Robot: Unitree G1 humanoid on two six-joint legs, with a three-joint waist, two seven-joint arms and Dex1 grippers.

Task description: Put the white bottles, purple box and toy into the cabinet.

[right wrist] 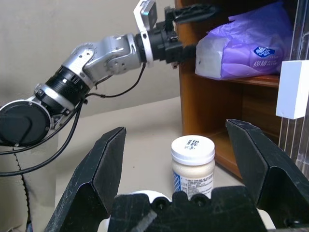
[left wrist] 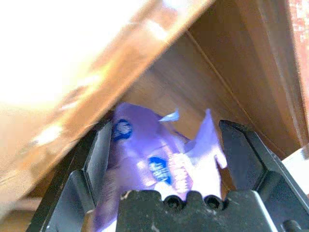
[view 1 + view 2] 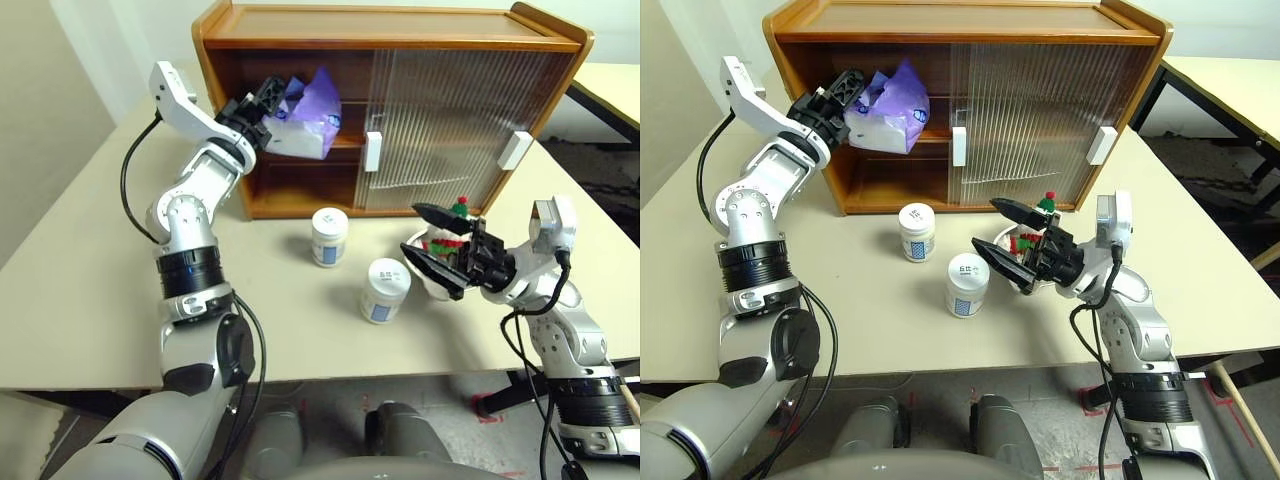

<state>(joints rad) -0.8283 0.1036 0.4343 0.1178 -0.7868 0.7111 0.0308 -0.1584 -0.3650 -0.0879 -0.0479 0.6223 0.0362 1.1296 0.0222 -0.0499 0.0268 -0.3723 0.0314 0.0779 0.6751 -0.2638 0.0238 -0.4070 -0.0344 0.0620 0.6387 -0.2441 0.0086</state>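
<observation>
The purple box (image 3: 310, 115) lies on the upper shelf in the open left half of the cabinet (image 3: 400, 30). My left gripper (image 3: 272, 112) is at the box's near end, open, with its fingers (image 2: 241, 154) spread either side of the crinkly wrapper (image 2: 159, 159). Two white bottles (image 3: 330, 236) (image 3: 385, 290) stand on the table in front of the cabinet. To their right, the toy (image 3: 452, 235) sits in a shallow bowl (image 3: 428, 285). My right gripper (image 3: 412, 230) hovers open over the bowl, pointing left toward the bottles, and holds nothing.
Both ribbed sliding doors (image 3: 450, 120) cover the cabinet's right half, their white handles (image 3: 372, 152) far apart. The lower shelf (image 3: 300, 190) on the left stands open. The table's front edge (image 3: 330, 380) runs close below the bottles. Another table (image 3: 610, 85) stands at the far right.
</observation>
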